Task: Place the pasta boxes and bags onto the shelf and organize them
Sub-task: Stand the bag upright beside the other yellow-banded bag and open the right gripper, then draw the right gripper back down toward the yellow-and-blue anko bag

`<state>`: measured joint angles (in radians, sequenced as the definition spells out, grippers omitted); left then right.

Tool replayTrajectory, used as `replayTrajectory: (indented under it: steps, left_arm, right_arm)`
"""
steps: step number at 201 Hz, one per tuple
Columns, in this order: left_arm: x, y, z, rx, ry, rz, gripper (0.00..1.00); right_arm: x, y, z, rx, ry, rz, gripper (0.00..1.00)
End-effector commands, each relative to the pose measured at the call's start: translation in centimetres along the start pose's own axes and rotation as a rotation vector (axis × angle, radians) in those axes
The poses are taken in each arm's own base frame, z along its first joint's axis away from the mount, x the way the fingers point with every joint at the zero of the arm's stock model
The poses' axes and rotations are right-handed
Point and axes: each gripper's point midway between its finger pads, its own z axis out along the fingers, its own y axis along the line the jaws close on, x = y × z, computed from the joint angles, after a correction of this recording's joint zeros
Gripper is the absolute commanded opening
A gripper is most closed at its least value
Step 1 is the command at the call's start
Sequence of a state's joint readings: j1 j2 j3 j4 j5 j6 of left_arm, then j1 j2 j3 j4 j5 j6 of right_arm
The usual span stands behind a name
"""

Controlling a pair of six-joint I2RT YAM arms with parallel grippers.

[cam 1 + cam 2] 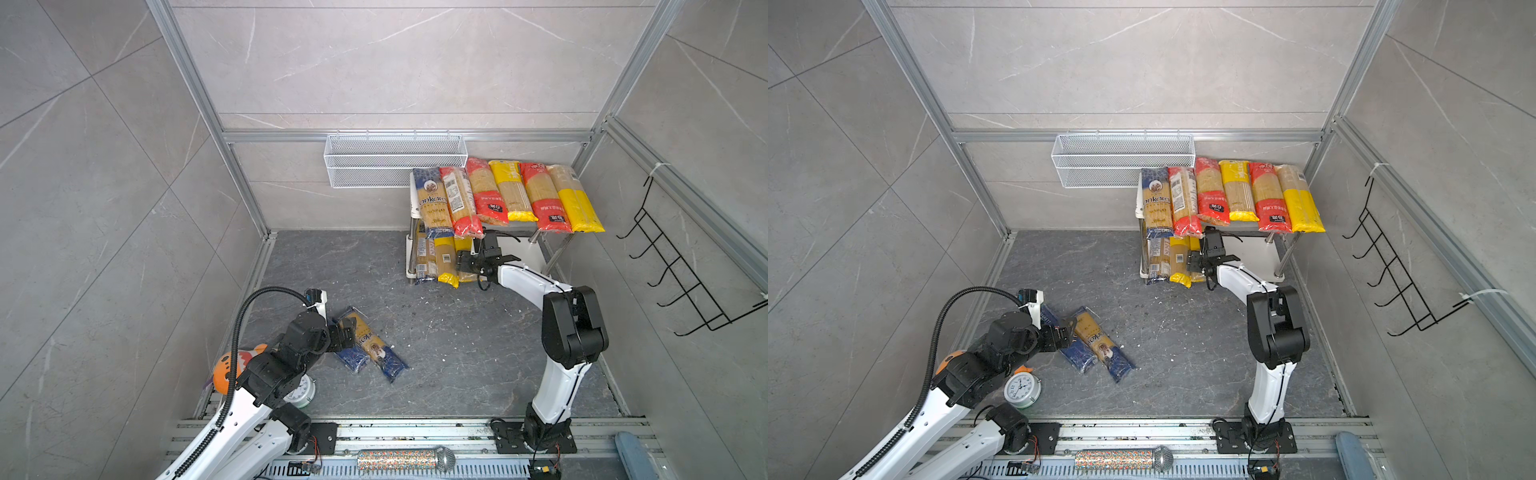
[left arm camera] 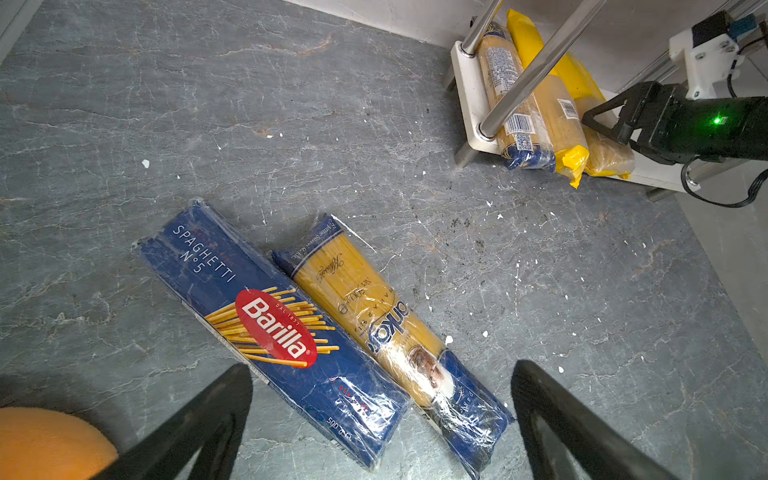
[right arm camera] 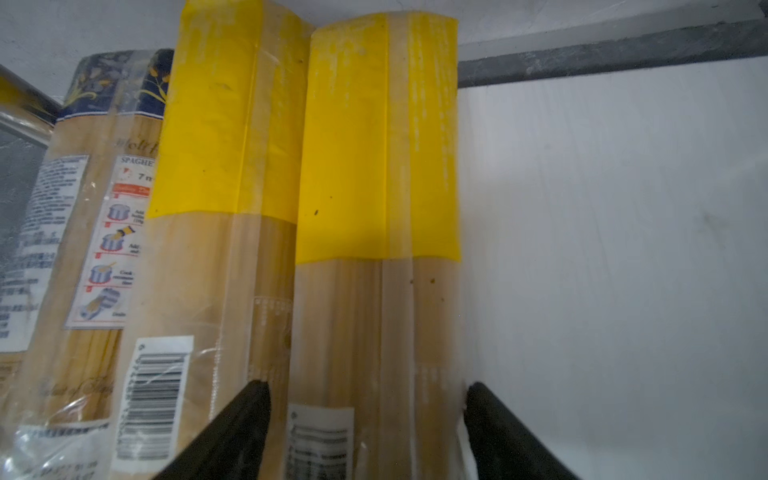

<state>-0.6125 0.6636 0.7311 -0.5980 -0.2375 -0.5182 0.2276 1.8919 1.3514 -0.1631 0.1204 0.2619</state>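
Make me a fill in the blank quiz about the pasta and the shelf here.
On the shelf, the top board carries ___ pasta packs. The dark blue box beside the Ankara bag bears the brand ___. The right gripper straddles a bag with a ___ end. The left gripper hovers with jaws ___.
Missing words: six, Barilla, yellow, open.

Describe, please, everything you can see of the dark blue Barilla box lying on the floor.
The Barilla box is a long, narrow, dark blue carton wrapped in shiny, crinkled clear film. It is printed with a red oval logo, yellow spaghetti strands and "SPAGHETTI N°5". It lies flat, face up, diagonally on the grey stone floor, its long side against a blue-ended Ankara bag. The open left gripper hovers above one end.
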Motion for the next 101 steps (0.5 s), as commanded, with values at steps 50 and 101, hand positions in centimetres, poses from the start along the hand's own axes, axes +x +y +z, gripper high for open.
replayTrajectory:
  steps: [50, 101]
  left_arm:
    - [-1.2, -0.5, -1.9, 0.052, -0.061, -0.038, 1.00]
    - [0.0, -0.6, -2.7, 0.089, -0.022, -0.073, 1.00]
  right_arm:
    - [3.0, -1.6, -7.1, 0.007, 0.031, 0.024, 0.81]
    - [8.5, 0.4, -12.2, -0.151, 0.104, 0.078, 0.84]
